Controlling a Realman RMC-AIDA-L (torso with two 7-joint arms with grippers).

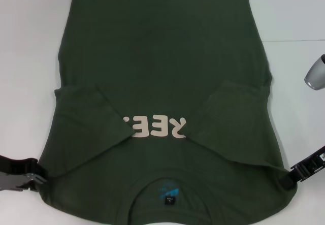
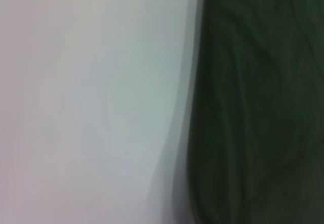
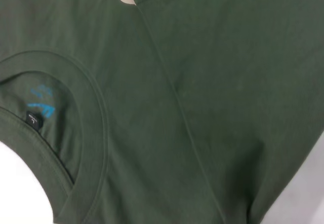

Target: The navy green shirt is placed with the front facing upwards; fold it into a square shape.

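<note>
The navy green shirt (image 1: 162, 57) lies flat on the white table (image 1: 30, 42), front up, with its collar toward me. Both sleeves (image 1: 86, 128) are folded inward over the chest and partly cover the pale lettering (image 1: 155, 127). The neck label (image 1: 169, 200) shows inside the collar. My left gripper (image 1: 39, 179) sits at the shirt's near left shoulder edge. My right gripper (image 1: 288, 178) sits at the near right shoulder edge. The left wrist view shows the shirt's edge (image 2: 258, 107) against the table. The right wrist view shows the collar (image 3: 96, 133), the label (image 3: 33, 119) and a folded sleeve (image 3: 228, 82).
A grey rounded part (image 1: 316, 75) juts in at the right edge of the head view, beside the shirt. White table surface shows to the left (image 1: 25, 83) and right (image 1: 299, 22) of the shirt.
</note>
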